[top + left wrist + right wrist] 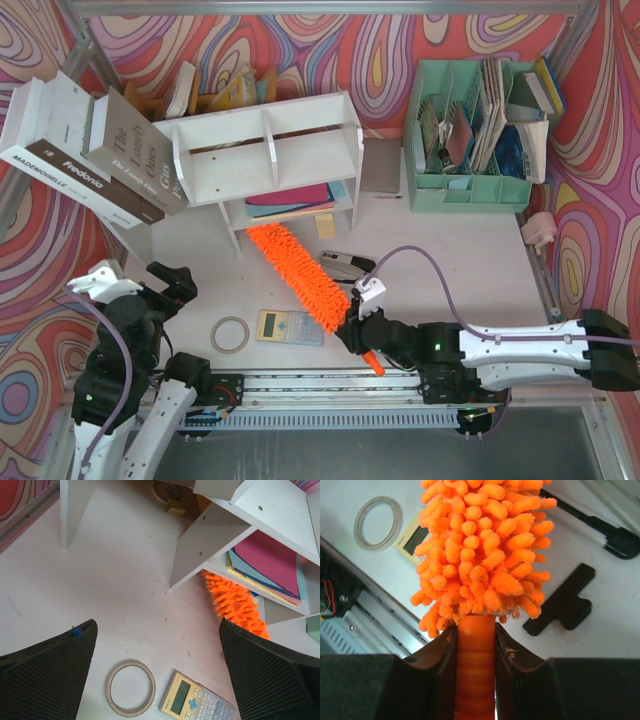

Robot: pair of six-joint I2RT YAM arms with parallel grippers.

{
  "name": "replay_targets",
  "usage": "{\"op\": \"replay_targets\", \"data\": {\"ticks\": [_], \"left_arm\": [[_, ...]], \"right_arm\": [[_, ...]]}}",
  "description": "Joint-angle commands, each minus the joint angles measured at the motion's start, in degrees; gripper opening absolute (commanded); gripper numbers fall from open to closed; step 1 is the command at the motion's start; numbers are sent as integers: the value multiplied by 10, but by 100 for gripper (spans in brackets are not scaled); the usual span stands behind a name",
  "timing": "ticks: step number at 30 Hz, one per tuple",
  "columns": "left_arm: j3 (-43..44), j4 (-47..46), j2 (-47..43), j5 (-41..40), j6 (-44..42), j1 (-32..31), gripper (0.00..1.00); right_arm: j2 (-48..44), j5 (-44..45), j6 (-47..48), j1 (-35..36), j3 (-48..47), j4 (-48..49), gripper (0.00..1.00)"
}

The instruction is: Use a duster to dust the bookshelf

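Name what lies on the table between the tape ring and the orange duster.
A cream calculator lies flat between the tape ring and the duster, near its handle end. The top view shows it best; the left wrist view shows it too.

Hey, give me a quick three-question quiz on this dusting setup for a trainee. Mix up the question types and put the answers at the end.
1. True or false: the duster lies on top of the bookshelf.
2. The left gripper is: A) open and empty; B) shut on the duster; C) shut on the bookshelf.
3. Fill in: the right gripper is shut on the duster's ____.

Key
1. False: its fluffy end reaches only the foot of the bookshelf.
2. A.
3. Handle.
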State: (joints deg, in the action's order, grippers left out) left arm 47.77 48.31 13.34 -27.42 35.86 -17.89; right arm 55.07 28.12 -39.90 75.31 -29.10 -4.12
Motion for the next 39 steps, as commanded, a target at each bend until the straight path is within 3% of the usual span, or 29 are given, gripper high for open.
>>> {"op": "replay_targets", "data": {"ticks": [1,9,17,25,31,39], "left_arm": [[-7,-3,-7,-1,4,4,98],[-7,-3,-8,-1,5,4,99],[-7,-3,-7,0,5,4,98],[-7,-3,-7,0,5,4,99],[-7,-3,-7,0,5,4,99],[-7,-3,-8,0,5,4,98]], "right_arm": [[22,-37,61,0,-15,101,0],[-7,19,25,0,-9,51,0],[-63,168,-192,0,-6,-146,0],[-54,189,-247,0,-16,-200,0],[-49,148,-155,-1,-4,-116,0],[-20,-12,35,-1,15,107,0]]}}
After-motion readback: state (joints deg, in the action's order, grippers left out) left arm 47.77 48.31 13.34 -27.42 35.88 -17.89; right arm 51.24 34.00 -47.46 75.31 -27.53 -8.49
